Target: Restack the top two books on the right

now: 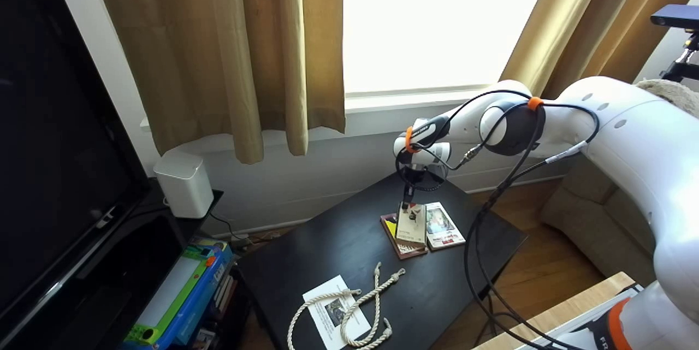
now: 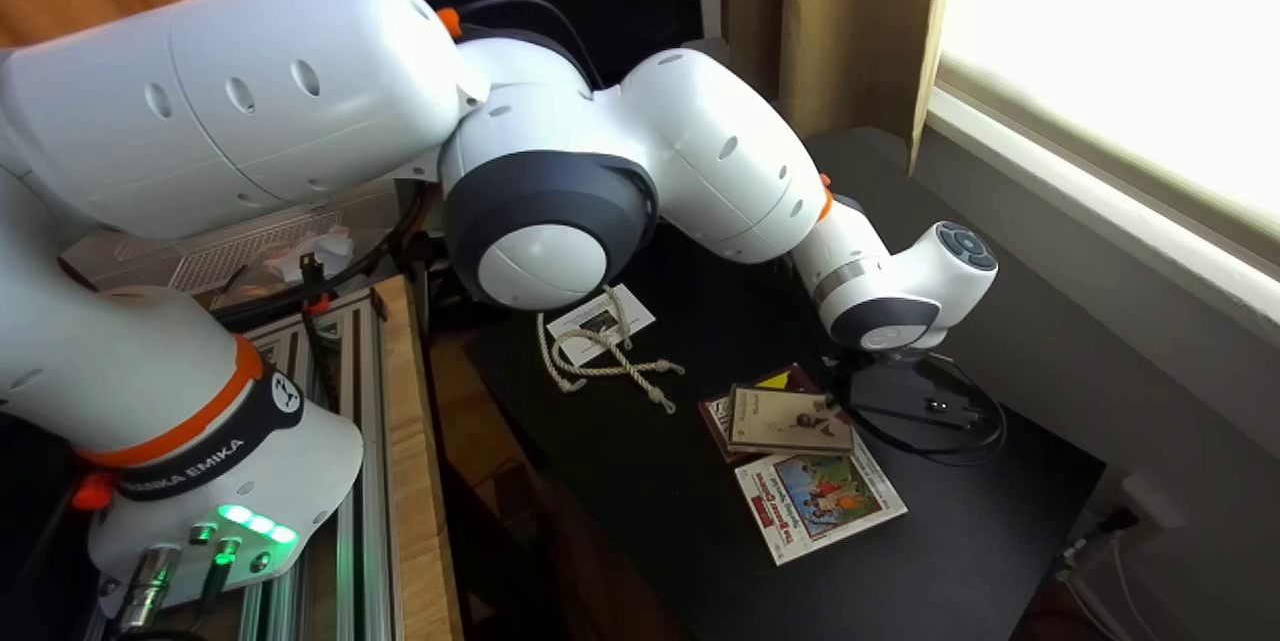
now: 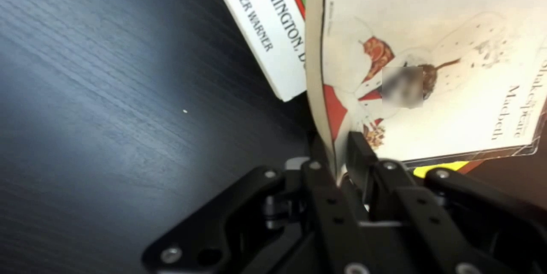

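- Gripper (image 3: 336, 143) clamped on one corner of a cream Shakespeare Macbeth paperback (image 1: 411, 225).
- Leftmost in an exterior view: maroon-and-yellow book (image 1: 403, 249) underneath, which friction could drag along.
- Middle: Macbeth may droop or slip, pinched only there.
- Rightmost: Boxcar Children paperback (image 1: 443, 225) just beside; a drooping Macbeth could snag it.

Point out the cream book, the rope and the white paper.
Cream book (image 3: 444, 94): in the wrist view, near the middle of its cover.
Rope (image 1: 377, 290): in an exterior view, near where two strands cross.
White paper (image 1: 335, 310): in an exterior view, on its printed picture.
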You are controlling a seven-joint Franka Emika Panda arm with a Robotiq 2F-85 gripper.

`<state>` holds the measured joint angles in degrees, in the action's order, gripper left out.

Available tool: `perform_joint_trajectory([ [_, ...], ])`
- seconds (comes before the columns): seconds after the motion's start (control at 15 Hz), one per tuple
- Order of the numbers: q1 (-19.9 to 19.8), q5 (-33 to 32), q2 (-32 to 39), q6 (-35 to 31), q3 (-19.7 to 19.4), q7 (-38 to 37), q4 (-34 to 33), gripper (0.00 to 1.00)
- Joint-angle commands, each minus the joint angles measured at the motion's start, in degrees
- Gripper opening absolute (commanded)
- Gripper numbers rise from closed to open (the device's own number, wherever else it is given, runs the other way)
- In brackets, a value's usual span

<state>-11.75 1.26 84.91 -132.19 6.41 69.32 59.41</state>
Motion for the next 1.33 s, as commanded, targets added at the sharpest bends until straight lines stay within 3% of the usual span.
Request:
perform_joint_trajectory([
  [0.0,-0.6,-1.2,1.3,-0.3,-0.4,2.3,-2.3,0.05],
  [1.27,-2.1,-4.5,1.0,-0.3,-3.4,19.3,-2.4,0.05],
])
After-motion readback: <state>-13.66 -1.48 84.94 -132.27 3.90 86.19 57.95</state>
